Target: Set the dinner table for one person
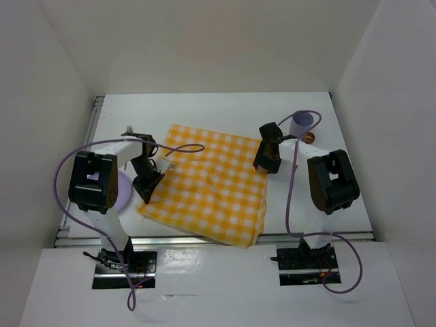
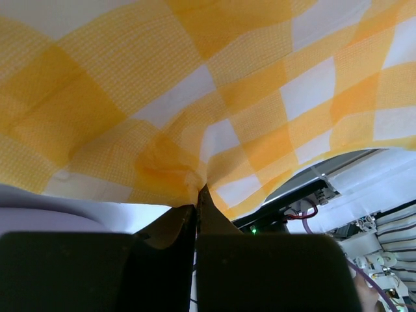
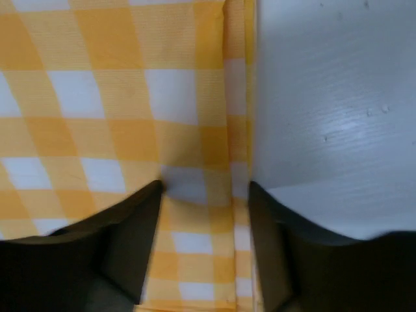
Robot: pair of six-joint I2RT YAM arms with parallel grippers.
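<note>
Desk [image 1: 204, 109]: large white tabletop with a metal rail [image 1: 204, 238] along its near edge. It fills the floor of the white-walled enclosure and carries every item named below.
Checked cloth [image 1: 211, 177]: yellow-and-white, spread over the middle of the desk and turned at an angle to its edges. Its near corner lies over the rail, and its left margin is puckered and raised.
Left gripper [image 1: 146, 193]: pressed together at the cloth's left margin. The left wrist view shows the fabric gathered into a pinch at the meeting fingertips, with the cloth hanging above the camera.
Right gripper [image 3: 205, 195]: spread at the cloth's right edge. Its two dark fingers [image 3: 133, 240] stand one on each side of the hemmed border, one over the fabric and one over bare desk. Whether they touch the cloth cannot be told.
Plate [image 1: 125, 191]: pale lilac and round, on the desk just left of the cloth and largely hidden beneath the left arm.
Cup [image 1: 300, 125]: pale lilac and upright, near the far right corner of the desk, apart from the cloth.
Small brown object [image 1: 310, 138]: just beside the cup on its near side, too small to identify.
Arm bases: bolted at the near edge, each trailing a purple cable [image 1: 289, 197].
</note>
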